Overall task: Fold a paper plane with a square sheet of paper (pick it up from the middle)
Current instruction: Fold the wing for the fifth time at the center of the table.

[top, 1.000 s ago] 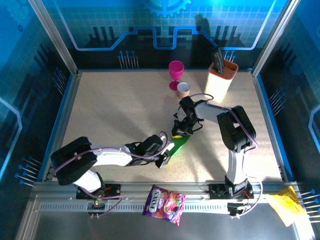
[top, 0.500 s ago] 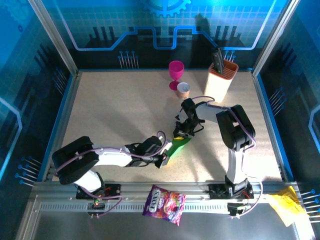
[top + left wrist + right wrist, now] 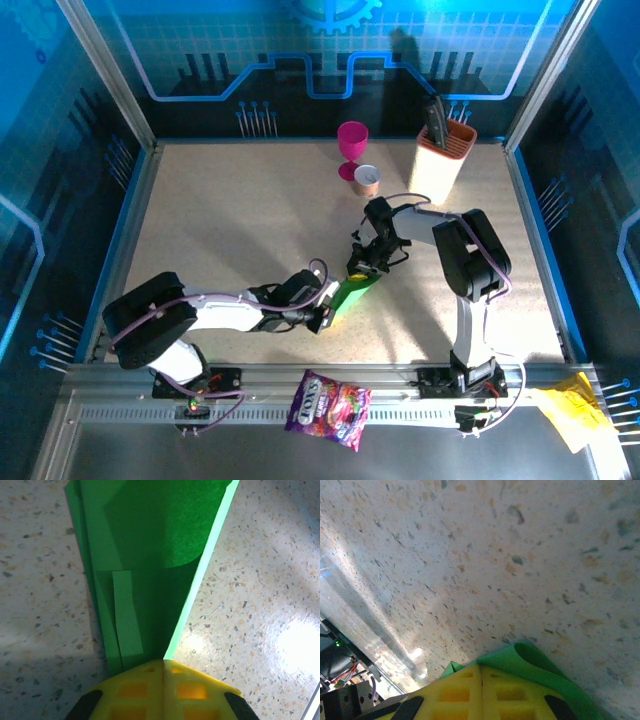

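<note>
paper plane (image 3: 355, 293): 1 | pairs of jaws closed on it: 2

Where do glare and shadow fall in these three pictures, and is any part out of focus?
Top external view: sharp, with a pale sheen on the table at the right. Left wrist view: a strong glare spot on the table at right, shadow at lower left, and a curved shadow across the green paper. Right wrist view: the table speckles look soft, with a glare streak at lower left.

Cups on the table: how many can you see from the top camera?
2. A pink goblet stands at the far side, and a small cup sits right beside it, slightly nearer and to the right. None seems hidden.
</note>
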Available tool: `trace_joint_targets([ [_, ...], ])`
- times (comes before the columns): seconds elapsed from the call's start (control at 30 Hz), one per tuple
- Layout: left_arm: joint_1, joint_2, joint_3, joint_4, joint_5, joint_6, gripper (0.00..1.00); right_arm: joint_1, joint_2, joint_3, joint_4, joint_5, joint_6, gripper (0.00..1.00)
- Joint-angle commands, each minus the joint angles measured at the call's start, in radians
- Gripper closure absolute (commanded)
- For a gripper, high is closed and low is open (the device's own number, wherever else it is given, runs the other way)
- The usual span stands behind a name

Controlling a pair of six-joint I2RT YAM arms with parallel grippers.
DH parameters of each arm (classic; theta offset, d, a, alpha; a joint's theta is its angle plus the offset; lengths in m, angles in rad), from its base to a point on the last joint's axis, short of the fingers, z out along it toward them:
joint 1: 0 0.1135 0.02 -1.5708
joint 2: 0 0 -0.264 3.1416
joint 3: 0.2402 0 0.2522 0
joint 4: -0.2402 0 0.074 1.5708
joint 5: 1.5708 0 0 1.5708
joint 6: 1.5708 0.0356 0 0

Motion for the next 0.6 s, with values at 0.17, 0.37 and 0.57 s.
trace_joint_targets([
  [0.17, 0.024, -0.025, 0.058, -0.091, -0.010, 0.032, 1.00, 0.007, 0.101, -0.058, -0.033, 0.150, 0.004, 1.00],
  [0.37, 0.024, -0.033, 0.095, -0.115, 0.016, 0.044, 1.00, 0.011, 0.111, -0.064, -0.033, 0.159, 0.000, 1.00],
  [0.57, 0.024, -0.015, 0.096, -0.108, 0.034, 0.039, 1.00, 0.008, 0.070, -0.035, -0.061, 0.120, -0.015, 1.00],
])
